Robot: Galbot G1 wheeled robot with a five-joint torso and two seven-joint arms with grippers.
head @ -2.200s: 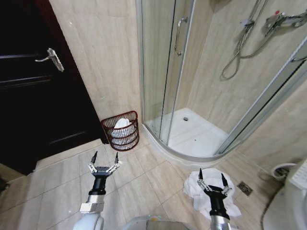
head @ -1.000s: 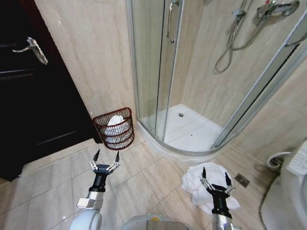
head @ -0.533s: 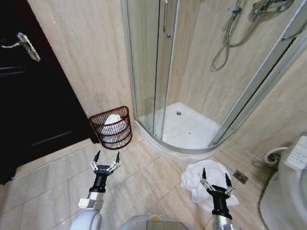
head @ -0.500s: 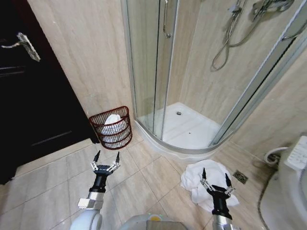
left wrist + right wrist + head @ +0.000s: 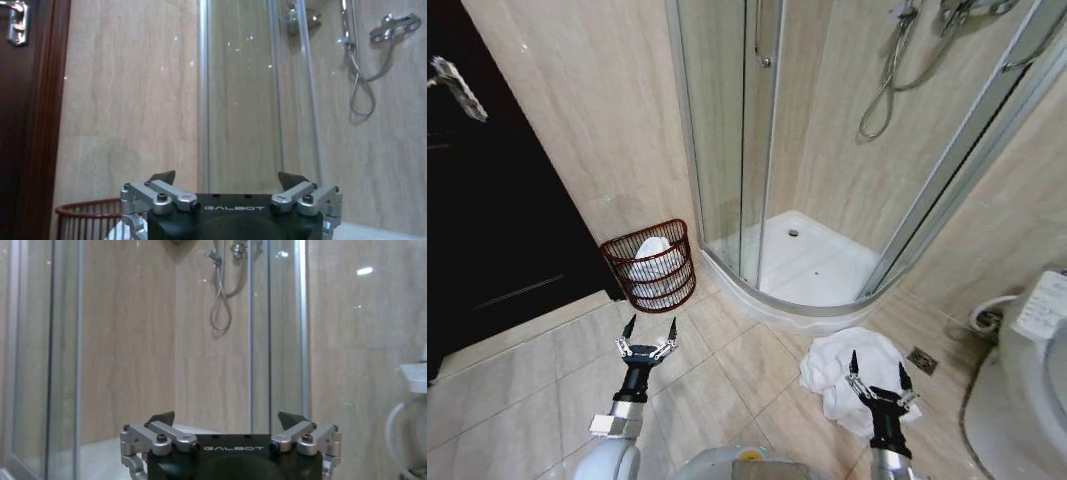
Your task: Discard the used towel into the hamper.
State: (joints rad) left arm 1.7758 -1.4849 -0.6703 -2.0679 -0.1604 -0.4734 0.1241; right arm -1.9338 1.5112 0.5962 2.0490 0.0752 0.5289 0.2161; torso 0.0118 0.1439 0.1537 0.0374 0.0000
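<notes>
Bathroom floor: upright hamper (image 5: 649, 271), apparently holding white cloth.

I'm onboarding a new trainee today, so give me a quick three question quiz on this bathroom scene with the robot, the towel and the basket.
1. True or false: the white towel lies on the floor tiles near the right gripper.
2. What already sits inside the hamper? A) nothing B) white cloth C) a bottle
3. Fill in: the left gripper has its fingers ____.

Key: 1 true. 2 B. 3 open.
</notes>
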